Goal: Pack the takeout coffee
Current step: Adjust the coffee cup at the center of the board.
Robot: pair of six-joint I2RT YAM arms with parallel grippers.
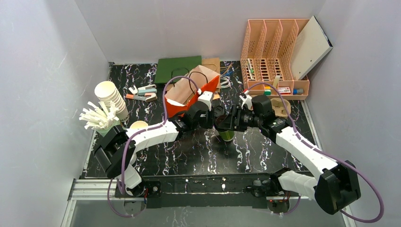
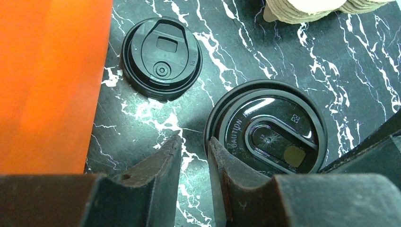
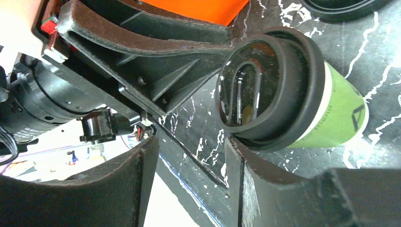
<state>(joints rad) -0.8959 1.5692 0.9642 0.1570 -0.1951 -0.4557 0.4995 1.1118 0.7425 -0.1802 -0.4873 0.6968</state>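
The takeout coffee (image 1: 228, 135), a green paper cup under a black lid, stands tilted on the marble table between the two arms. In the left wrist view its lid (image 2: 267, 127) fills the lower right. My left gripper (image 2: 195, 146) hangs just beside it, open by a narrow gap with only table between the fingers. Its right finger (image 2: 227, 165) lies against the lid's rim. My right gripper (image 3: 189, 146) is open and holds nothing. One of its fingers (image 3: 246, 165) touches the underside of the lid's rim on the cup (image 3: 331, 118). In the top view both grippers (image 1: 221, 119) meet over the cup.
An orange paper bag (image 1: 191, 92) stands open just behind the cup, close on the left in the left wrist view (image 2: 47, 85). A loose black lid (image 2: 161, 56) lies near it. White cups (image 1: 111, 97), a lidless green cup (image 1: 138, 126), a cardboard carrier (image 1: 282, 108) and a peach organizer (image 1: 274, 56) ring the table.
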